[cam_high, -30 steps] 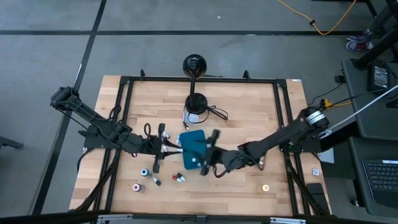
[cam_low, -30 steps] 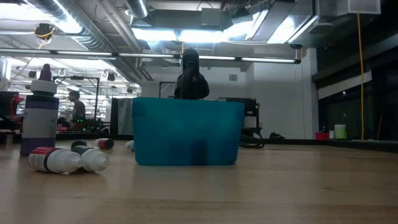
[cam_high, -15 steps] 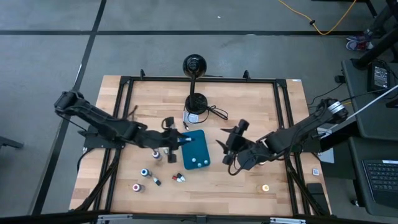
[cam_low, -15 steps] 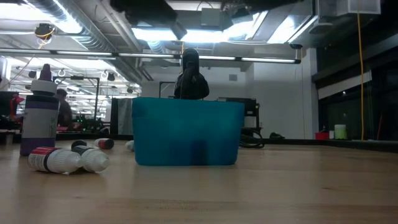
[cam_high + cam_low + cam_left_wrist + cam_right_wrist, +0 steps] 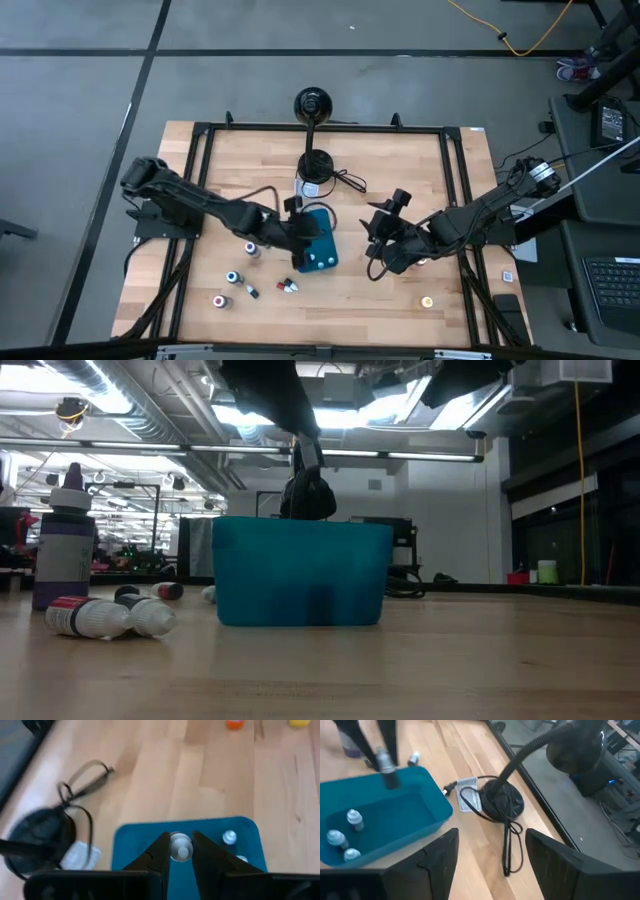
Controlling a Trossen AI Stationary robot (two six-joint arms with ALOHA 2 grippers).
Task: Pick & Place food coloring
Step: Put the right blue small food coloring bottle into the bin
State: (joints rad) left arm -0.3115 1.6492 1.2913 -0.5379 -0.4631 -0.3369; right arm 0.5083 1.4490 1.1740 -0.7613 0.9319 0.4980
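Teal plastic marks the goal: the rectangular tray sits at the centre of the high view on the wooden table, and three small food coloring bottles already lie on its floor, seen at the lower left of the right wrist picture. A fourth bottle is pinched between the fingers of the left gripper, which hangs directly over the tray's open top; in the low view it shows above the tray wall, upper middle of the frame. That bottle looks ready to be dropped but is not yet let go.

Several bottles remain out on the table. In the lower left of the high view stand or lie about five, and one with an orange cap sits alone at lower right. By my judgement the job is perhaps a third to a half done.

Just right of the tray in the high view, the right gripper has its fingers spread and carries nothing. A black desk lamp stands at the top centre.
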